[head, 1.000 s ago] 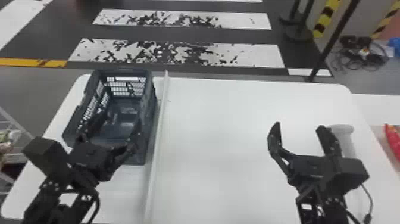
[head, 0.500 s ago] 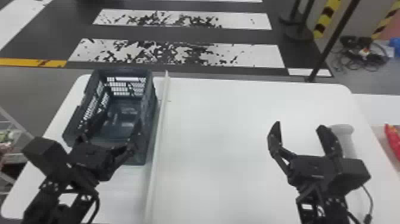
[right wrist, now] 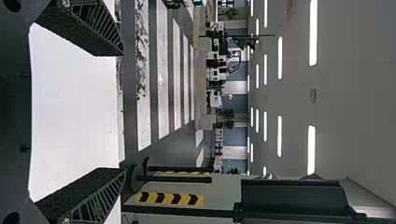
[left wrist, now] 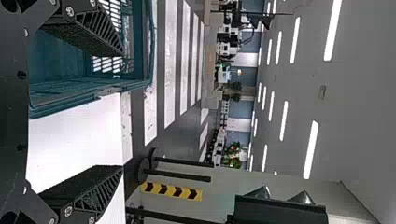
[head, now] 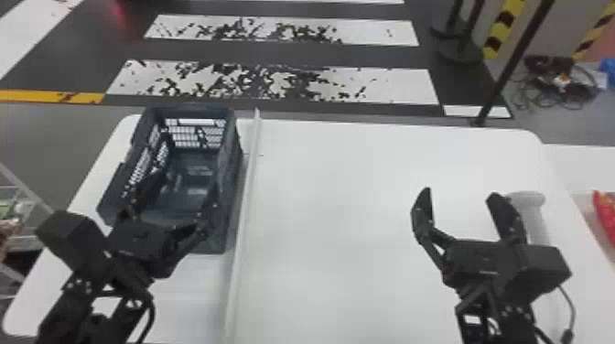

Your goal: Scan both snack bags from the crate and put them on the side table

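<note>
In the head view, the dark blue-grey crate (head: pixel 192 183) stands on the left part of the white table, its inner floor visible. My left gripper (head: pixel 184 192) is open over the crate's near part, holding nothing. My right gripper (head: pixel 461 194) stands open above the table's right half with nothing between its fingers. A red packet (head: pixel 606 219) lies at the right edge on the side table (head: pixel 581 169). The left wrist view has my left gripper (left wrist: pixel 122 109) spread beside the crate (left wrist: pixel 60 60). Bare table top lies between the fingers of my right gripper (right wrist: pixel 123 111).
A pale raised strip (head: pixel 245 206) runs along the table just right of the crate. Behind my right gripper stands a whitish round-topped object (head: pixel 526 200). A wire rack (head: pixel 18 192) with colourful items is at the left edge. A dark post (head: pixel 512 64) rises beyond the table.
Both arms have kept still, with their grippers open throughout. A reddish blur now shows on the floor at the head view's top left.
</note>
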